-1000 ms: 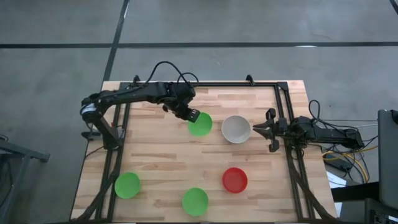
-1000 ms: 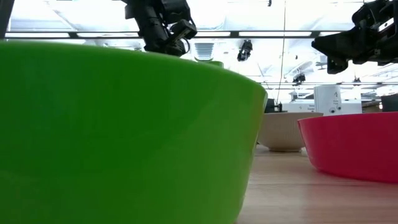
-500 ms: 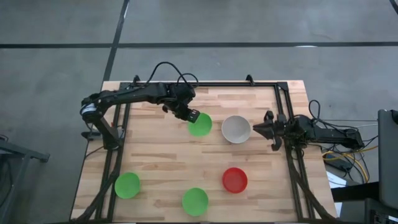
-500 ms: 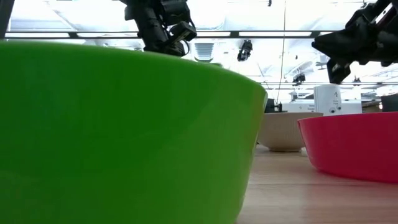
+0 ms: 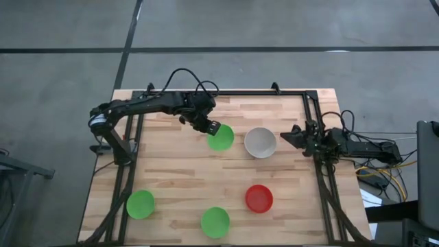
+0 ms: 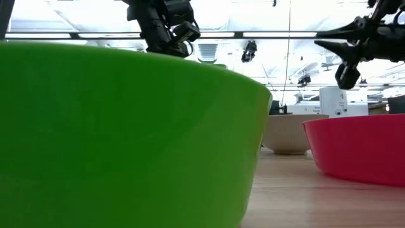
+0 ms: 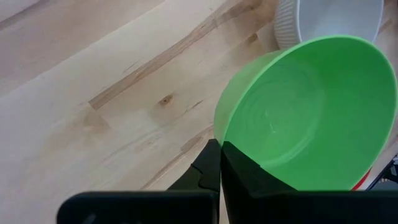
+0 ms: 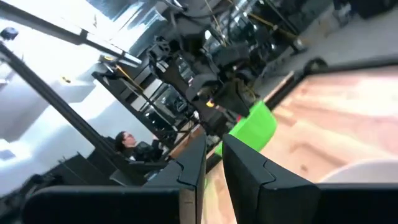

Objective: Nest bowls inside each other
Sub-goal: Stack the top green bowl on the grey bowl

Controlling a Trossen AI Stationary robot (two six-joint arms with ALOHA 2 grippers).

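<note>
- Your left gripper [image 5: 214, 128] sits over the middle of the table [image 5: 178, 171], toward its far edge, with its fingers [image 7: 214, 171] clenched on the rim of a green bowl [image 5: 221, 137]
- In the left wrist view that held green bowl is tilted, its open side turned toward the camera, and it looks clear of the wood, though you cannot be sure from the high view
- The pale grey-white bowl [image 5: 260, 142] stands just beside the held bowl, on the side toward the table's right edge, the two near but not touching in the high view
- Your right gripper [image 5: 289, 136] hangs near the table's right edge, just beside the grey-white bowl and touching nothing; its fingers [image 8: 249, 168] are nearly together with a narrow slit between them and nothing in it
- The red bowl [image 5: 259, 198] rests upright toward the near right part of the table, well apart from both grippers
- A second green bowl [image 5: 215, 221] sits at the near edge, about mid-table; in the low view it fills the left of the picture
- A third green bowl [image 5: 140, 204] sits near the near left corner
- A seated person [image 8: 126, 145] shows in the room beyond the table in the right wrist view
</note>
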